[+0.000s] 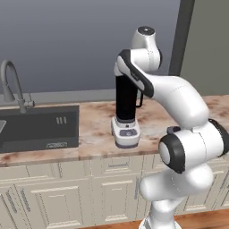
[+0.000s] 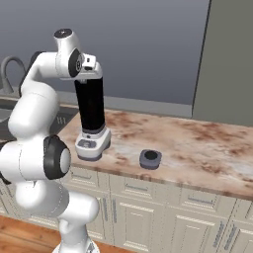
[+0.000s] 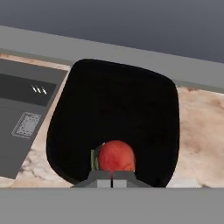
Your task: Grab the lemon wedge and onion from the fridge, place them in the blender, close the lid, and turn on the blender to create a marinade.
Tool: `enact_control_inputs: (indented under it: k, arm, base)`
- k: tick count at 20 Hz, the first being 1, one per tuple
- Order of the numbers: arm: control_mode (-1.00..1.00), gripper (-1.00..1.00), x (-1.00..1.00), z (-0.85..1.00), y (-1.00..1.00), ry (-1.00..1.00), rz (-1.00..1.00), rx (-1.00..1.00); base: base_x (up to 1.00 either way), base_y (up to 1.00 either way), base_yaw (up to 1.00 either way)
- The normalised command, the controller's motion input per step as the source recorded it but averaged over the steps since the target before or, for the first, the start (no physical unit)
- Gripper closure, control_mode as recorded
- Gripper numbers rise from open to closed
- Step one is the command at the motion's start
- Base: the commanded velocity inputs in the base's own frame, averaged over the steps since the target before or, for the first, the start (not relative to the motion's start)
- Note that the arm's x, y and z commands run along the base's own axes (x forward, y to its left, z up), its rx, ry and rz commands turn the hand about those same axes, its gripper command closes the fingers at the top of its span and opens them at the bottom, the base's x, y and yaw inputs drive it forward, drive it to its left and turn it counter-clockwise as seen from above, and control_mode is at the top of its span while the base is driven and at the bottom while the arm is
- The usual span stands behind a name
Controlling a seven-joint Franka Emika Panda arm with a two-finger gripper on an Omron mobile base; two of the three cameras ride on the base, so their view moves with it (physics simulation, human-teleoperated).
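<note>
The blender point(image 1: 126, 112) point(image 2: 92, 118) stands on the counter, a tall black jug on a white base. My gripper point(image 3: 111, 180) hangs just above the jug's open top point(image 3: 113, 109), with its jaws shut and nothing between them. Down inside the jug lies a round red onion point(image 3: 116, 156), and a sliver of the yellow-green lemon wedge point(image 3: 93, 158) shows at its left. The dark grey lid point(image 2: 149, 158) rests on the counter to the right of the blender, apart from it. The arm's hand point(image 2: 88, 65) sits over the jug in the right base view.
A dark sink point(image 1: 38, 127) with a curved faucet point(image 1: 11, 85) lies left of the blender. A tall grey panel point(image 2: 227, 59) rises at the counter's right end; I cannot tell whether it is the fridge. Marbled counter point(image 2: 197, 148) stretches right of the lid.
</note>
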Motion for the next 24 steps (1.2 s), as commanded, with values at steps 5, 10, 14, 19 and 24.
enact_control_inputs:
  k: [5, 10, 14, 19, 24]
  arm:
    - [-1.00, 1.00, 0.36, 0.00, 0.00, 0.00, 0.00, 0.00]
    - [-1.00, 1.00, 0.09, -0.01, 0.00, 0.00, 0.00, 0.00]
    - [-1.00, -1.00, -0.18, 0.22, 0.00, -0.02, 0.00, 0.00]
    - [-1.00, -1.00, -0.61, 0.33, -0.20, -0.04, -0.03, 0.00]
    - [-1.00, -1.00, -0.71, 0.00, -0.79, 0.00, -0.13, 0.00]
  base:
    - [0.00, 0.00, 0.00]
    - [0.00, 0.00, 0.00]
    - [0.00, 0.00, 0.00]
    - [0.00, 0.00, 0.00]
    - [0.00, 0.00, 0.00]
